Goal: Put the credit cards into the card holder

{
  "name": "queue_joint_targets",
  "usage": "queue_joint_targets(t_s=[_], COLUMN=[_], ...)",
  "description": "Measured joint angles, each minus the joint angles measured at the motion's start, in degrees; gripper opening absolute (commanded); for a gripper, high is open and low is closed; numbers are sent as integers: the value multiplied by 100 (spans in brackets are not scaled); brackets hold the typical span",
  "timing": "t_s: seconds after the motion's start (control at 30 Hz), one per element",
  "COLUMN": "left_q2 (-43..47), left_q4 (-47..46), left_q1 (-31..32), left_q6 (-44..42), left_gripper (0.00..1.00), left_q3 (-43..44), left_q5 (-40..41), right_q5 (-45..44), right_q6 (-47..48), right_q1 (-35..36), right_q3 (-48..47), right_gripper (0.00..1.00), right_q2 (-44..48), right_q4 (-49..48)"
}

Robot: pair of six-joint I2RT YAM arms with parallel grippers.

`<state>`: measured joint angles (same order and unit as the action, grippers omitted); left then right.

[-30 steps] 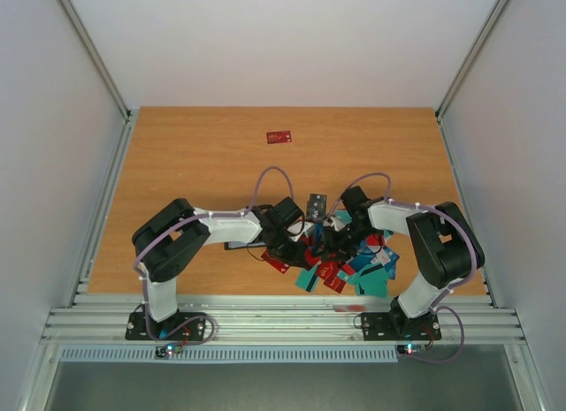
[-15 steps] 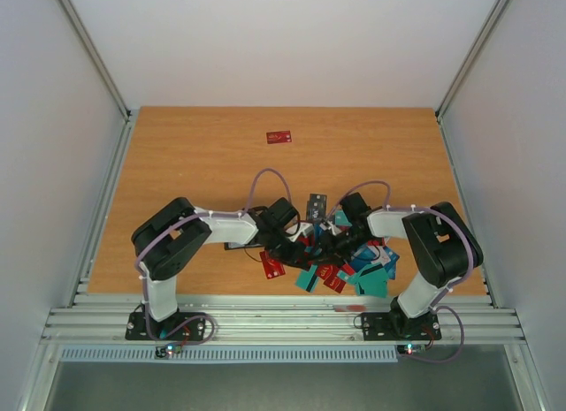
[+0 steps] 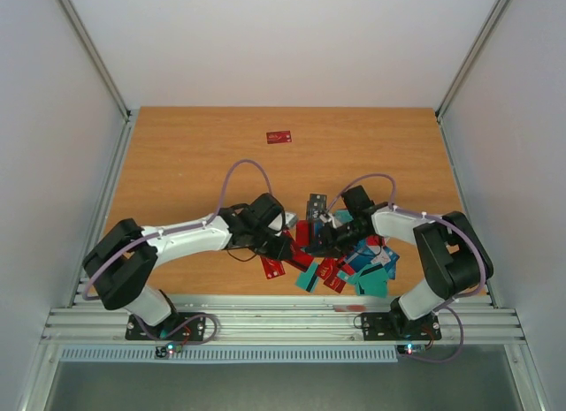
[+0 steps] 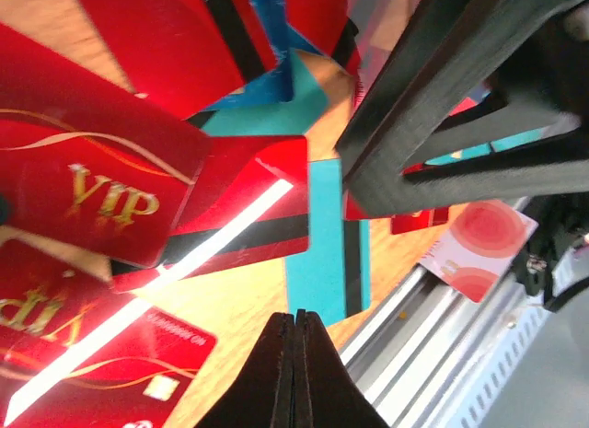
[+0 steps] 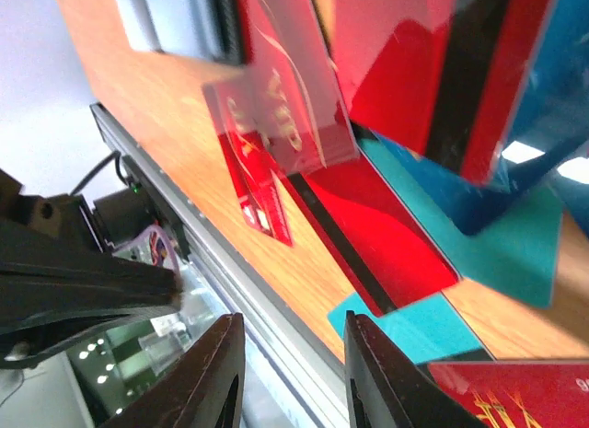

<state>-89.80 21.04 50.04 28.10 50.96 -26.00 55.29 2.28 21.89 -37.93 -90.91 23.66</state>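
The credit cards [image 3: 349, 268] lie in a loose red and teal heap near the table's front edge, right of centre. My left gripper [image 3: 285, 245] is at the heap's left edge, low over the wood, shut with nothing visibly between its tips [image 4: 296, 314]. Below it are a teal card [image 4: 331, 248] and red VIP cards [image 4: 101, 189]. My right gripper [image 3: 320, 240] faces it from the right, open and empty [image 5: 293, 322], above a red black-striped card [image 5: 368, 216]. The right wrist view shows the card holder.
One red card [image 3: 279, 137] lies alone at the back of the table. A dark card [image 3: 316, 201] sits just behind the grippers. The aluminium rail [image 3: 283, 309] runs along the front edge, close to the heap. The right arm's dark frame [image 4: 460, 106] looms over the left gripper.
The left arm has stretched out and dropped lower, its elbow swinging left, while its gripper stays at the heap. The right gripper's fingers have closed in a little.
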Motion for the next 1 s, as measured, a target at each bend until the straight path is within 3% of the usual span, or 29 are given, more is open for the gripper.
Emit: queue_joint_targets(t_s=[0.43, 1.0], left_q2=[-479, -1043], left_q4=[688, 599], left_q1=[-90, -101], left_q6=[-28, -315], left_gripper=[0, 0], left_q3=[26, 424], left_q5=[975, 909], right_q5=[-841, -1309], right_q6=[361, 422], right_q1=[31, 243], right_q3=[-922, -914], right_gripper=[32, 37], right_q2=[-308, -382], right_q4=[802, 1161])
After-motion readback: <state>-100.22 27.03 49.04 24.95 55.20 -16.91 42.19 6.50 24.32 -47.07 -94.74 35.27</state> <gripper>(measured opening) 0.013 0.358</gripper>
